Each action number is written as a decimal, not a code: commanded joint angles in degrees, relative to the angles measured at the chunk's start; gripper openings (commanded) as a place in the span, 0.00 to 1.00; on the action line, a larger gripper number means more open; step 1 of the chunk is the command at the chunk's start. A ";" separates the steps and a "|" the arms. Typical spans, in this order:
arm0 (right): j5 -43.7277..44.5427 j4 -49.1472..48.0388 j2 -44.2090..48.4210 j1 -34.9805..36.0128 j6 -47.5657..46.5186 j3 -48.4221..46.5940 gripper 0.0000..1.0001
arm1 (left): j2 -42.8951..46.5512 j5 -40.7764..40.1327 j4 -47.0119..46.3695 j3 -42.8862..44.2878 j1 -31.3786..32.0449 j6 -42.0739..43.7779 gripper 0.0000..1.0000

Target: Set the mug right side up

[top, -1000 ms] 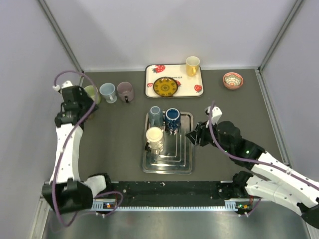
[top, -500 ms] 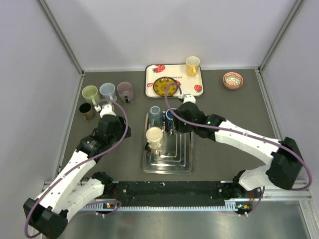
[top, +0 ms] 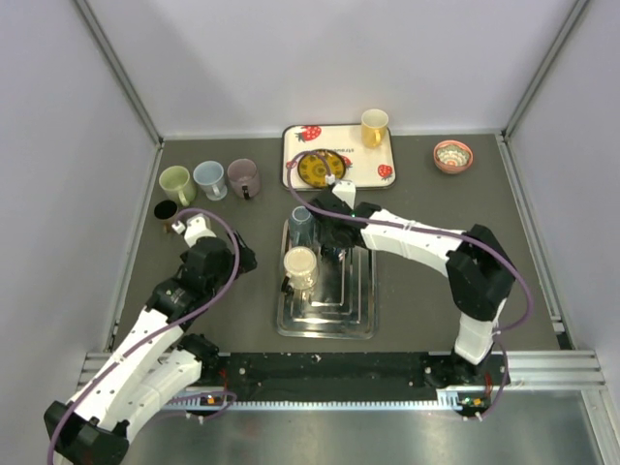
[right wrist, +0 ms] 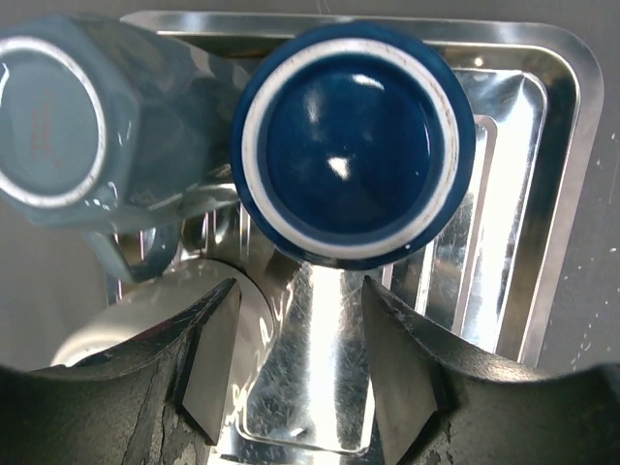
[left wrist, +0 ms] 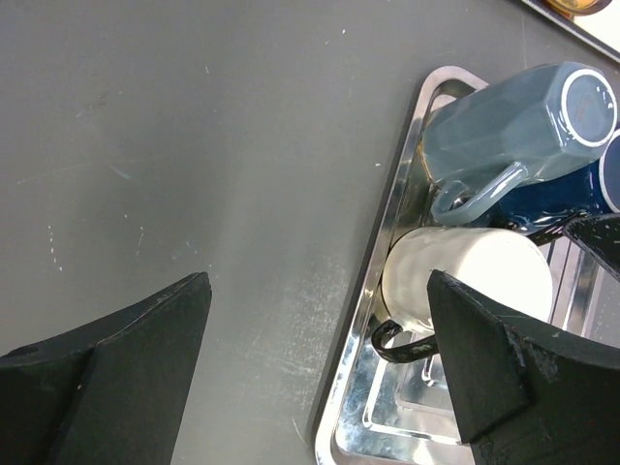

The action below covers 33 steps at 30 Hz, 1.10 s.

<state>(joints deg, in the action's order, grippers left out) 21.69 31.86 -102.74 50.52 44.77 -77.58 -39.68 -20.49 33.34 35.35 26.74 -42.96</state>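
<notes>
A steel tray (top: 363, 291) in the middle holds three mugs standing bottom up: a grey-blue one (top: 300, 225), a dark blue one (right wrist: 354, 136) and a cream one with a black handle (top: 301, 263). My right gripper (top: 336, 235) hangs over the dark blue mug and hides it from above. In the right wrist view it (right wrist: 300, 358) is open, just short of that mug's base. My left gripper (top: 242, 260) is open and empty beside the tray's left rim (left wrist: 387, 291). In the left wrist view it (left wrist: 310, 368) faces the cream mug (left wrist: 465, 281).
Green (top: 175, 181), light blue (top: 209, 178) and mauve (top: 243, 177) mugs stand upright at the back left, with a dark cup (top: 167, 213) in front. A strawberry tray (top: 291, 160) holds a patterned plate (top: 321, 169) and a yellow mug (top: 374, 127). A small bowl (top: 452, 155) sits at the back right.
My right arm has swung from the right side over the steel tray, above the dark blue mug. My left arm has come from the far left to the tray's left edge.
</notes>
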 commanded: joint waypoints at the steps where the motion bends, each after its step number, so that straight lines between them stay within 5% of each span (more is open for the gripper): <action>1: 3.96 2.59 -2.37 0.63 3.30 -5.56 0.53 | 0.75 -1.57 -2.85 -0.28 0.15 -0.37 0.99; 11: 4.85 6.02 -6.86 -1.30 6.37 -7.59 0.50 | 0.66 -1.39 -2.49 -1.69 0.15 -1.25 0.97; 33: 7.57 6.20 -1.23 -1.83 1.90 -2.48 0.44 | -1.19 3.62 -3.90 -1.69 0.15 -1.16 0.93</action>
<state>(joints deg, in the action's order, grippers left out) 27.18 38.20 -105.86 49.06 48.82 -77.32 -41.01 -17.67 31.68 33.52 26.74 -43.66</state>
